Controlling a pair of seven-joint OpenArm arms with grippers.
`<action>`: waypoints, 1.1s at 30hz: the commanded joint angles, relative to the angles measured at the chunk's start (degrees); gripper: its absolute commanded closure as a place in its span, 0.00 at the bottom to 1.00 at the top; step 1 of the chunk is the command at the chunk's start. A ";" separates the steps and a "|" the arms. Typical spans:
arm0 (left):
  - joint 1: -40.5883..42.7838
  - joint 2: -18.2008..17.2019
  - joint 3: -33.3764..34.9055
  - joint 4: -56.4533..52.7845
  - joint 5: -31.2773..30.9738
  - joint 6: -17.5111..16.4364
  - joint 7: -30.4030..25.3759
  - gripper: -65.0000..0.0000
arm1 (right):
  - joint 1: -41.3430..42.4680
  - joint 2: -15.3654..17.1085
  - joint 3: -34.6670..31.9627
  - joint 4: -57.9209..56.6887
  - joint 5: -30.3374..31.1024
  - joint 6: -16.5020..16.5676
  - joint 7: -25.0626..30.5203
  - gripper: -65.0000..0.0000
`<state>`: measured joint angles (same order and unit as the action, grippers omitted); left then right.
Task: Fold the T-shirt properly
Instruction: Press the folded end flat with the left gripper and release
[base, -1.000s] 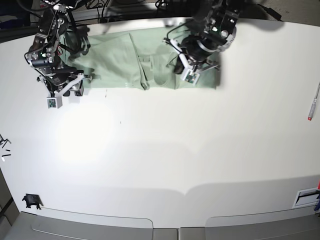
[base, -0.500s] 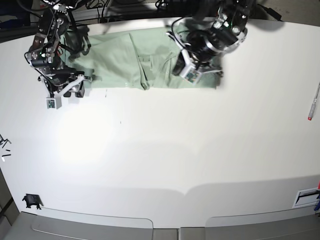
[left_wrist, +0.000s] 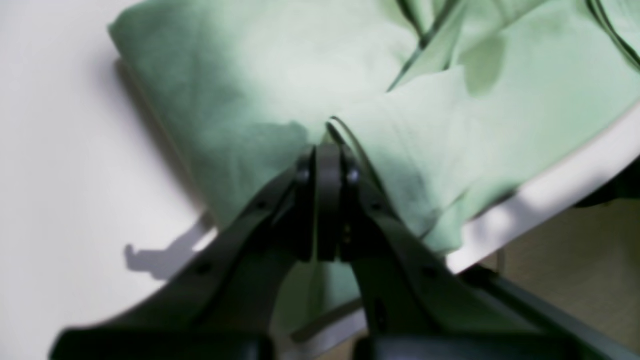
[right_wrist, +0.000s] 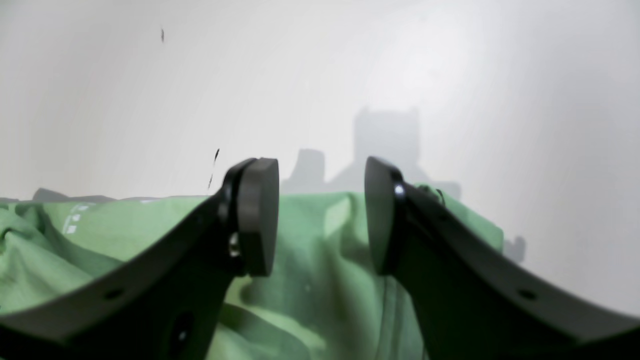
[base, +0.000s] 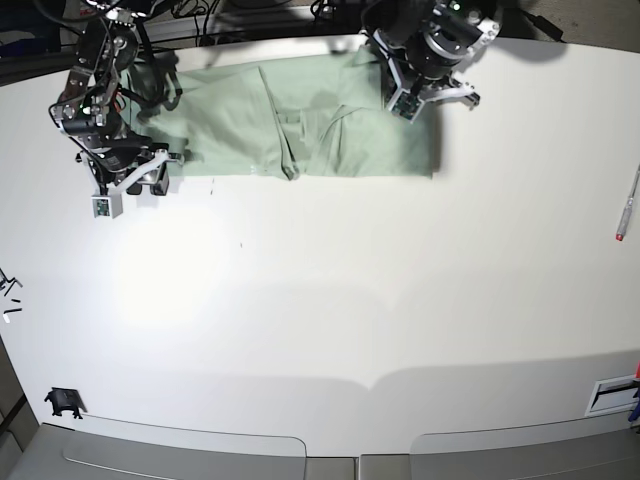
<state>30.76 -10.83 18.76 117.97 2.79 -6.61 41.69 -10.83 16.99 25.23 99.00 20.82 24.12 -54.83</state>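
The T-shirt (base: 300, 125) lies as a folded pale mint-green band along the far edge of the white table (base: 330, 300), stretching from the right arm's side across to the left arm's side, with creases and a raised fold near its middle.

The left gripper (left_wrist: 327, 150) hangs over the end of the cloth nearest that arm, close to the table's far edge. In the left wrist view its two black fingers are pressed flat together with no gap, and the tips meet right at a thin fold edge of the fabric (left_wrist: 280, 65). Whether a pinch of cloth is caught between them cannot be told, since the tips hide the spot. In the base view this gripper (base: 412, 98) sits above the shirt's far corner.

The right gripper (right_wrist: 320, 215) stands at the opposite end, its jaws parted with clear space between the pads (right_wrist: 260, 215). Nothing is held. The green cloth (right_wrist: 320, 280) lies beneath and behind the pads, and bare table shows beyond them. In the base view this gripper (base: 130, 190) is just off the shirt's near corner.
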 joint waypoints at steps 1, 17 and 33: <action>0.22 0.07 0.15 0.94 -1.07 0.00 -1.49 1.00 | 0.52 0.94 0.31 0.83 0.42 -0.15 1.53 0.60; -0.35 3.39 9.62 0.94 -4.79 -5.33 -3.93 1.00 | 0.52 0.94 0.31 0.83 0.66 -0.15 1.95 0.60; -0.26 -2.23 11.93 8.87 14.10 8.15 0.98 1.00 | 0.52 0.94 0.31 0.83 0.61 -0.15 2.14 0.60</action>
<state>30.26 -13.17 30.48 125.95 16.80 1.15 43.51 -10.81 16.99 25.23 99.00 21.02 24.12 -54.00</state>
